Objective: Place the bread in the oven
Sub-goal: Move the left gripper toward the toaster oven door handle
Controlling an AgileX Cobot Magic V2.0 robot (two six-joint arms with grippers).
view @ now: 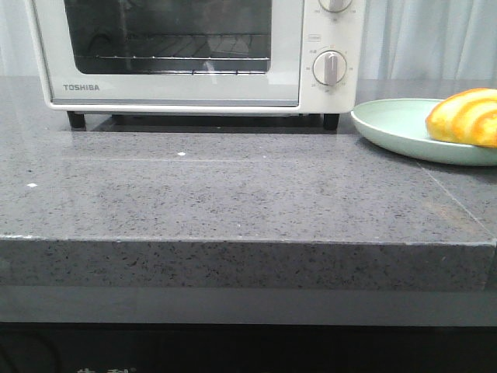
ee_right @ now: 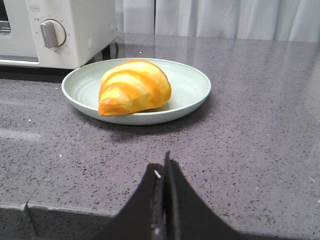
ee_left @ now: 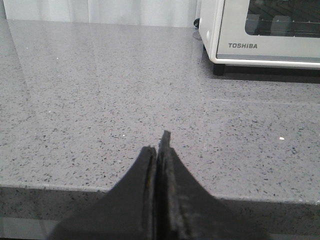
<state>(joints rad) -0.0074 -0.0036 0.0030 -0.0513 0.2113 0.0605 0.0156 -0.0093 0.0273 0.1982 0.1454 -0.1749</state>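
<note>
Bread [ee_right: 134, 87], glossy and ridged, on round plate [ee_right: 192, 82]; both tools [ee_left: 159, 150] [ee_right: 162, 170] pressed together

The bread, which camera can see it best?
The right wrist view: the whole bread lies on its green plate. The front view cuts it off at the picture's edge. The left wrist view misses it.
</note>
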